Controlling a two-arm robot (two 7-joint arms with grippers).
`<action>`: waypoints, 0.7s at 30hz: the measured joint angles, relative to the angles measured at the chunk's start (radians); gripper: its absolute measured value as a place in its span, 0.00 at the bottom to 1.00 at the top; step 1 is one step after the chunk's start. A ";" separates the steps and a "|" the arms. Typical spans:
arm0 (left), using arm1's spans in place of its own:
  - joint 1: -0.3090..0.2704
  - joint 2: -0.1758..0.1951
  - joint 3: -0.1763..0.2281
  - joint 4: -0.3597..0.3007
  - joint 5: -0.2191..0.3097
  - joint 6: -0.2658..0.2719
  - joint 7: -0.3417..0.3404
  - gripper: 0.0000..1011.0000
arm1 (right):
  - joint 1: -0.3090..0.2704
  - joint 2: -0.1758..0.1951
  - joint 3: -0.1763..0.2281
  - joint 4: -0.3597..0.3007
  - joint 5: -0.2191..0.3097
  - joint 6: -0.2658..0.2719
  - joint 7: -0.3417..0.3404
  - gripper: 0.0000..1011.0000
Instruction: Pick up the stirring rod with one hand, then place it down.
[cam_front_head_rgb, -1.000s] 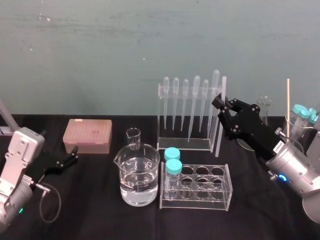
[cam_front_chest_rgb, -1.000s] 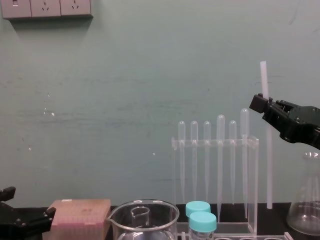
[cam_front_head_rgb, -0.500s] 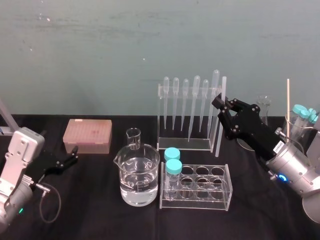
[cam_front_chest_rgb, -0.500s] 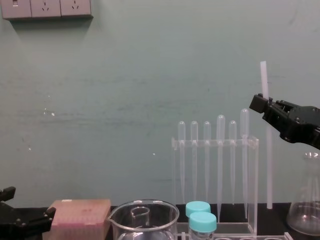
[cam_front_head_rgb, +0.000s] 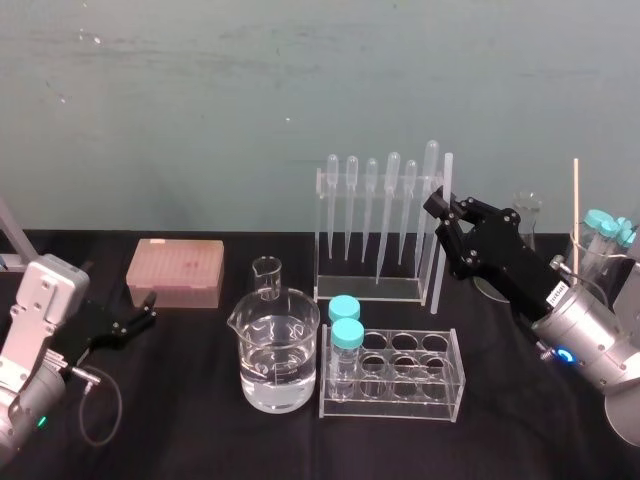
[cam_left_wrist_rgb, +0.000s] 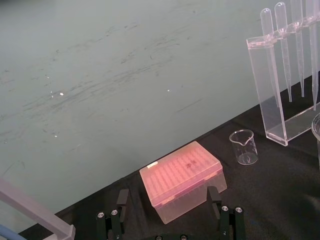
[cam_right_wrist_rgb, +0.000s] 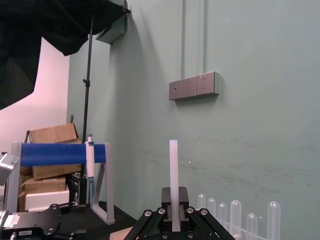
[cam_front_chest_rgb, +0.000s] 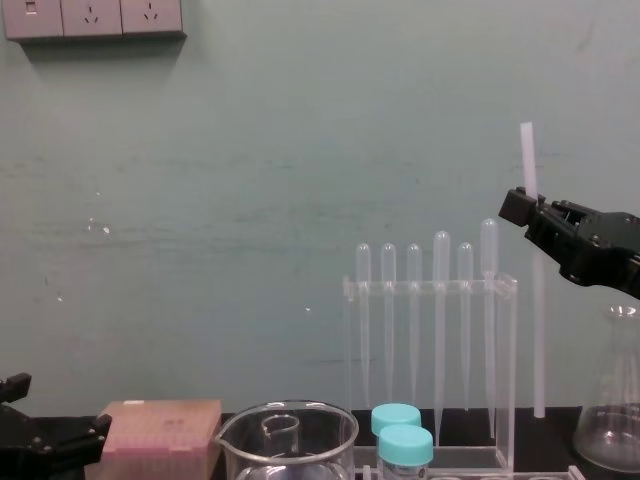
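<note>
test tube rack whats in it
Two teal-capped tubes stand at the test tube rack's left end, one behind the other; other holes look empty. Tube contents cannot be seen. Behind it, the right gripper holds the stirring rod.

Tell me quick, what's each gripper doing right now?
Left gripper: open, holding nothing.
Right gripper: closed on the stirring rod, held upright.
</note>
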 joint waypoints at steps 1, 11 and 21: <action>0.000 0.000 0.000 0.000 0.000 0.000 0.000 0.99 | 0.000 0.000 0.000 0.000 0.000 0.000 0.000 0.08; 0.000 0.000 0.000 0.000 0.000 0.000 0.000 0.99 | 0.000 0.003 0.002 -0.001 -0.002 0.013 0.003 0.08; 0.000 0.000 0.000 0.000 0.000 0.000 0.000 0.99 | -0.029 0.039 0.006 -0.043 0.005 0.081 0.022 0.08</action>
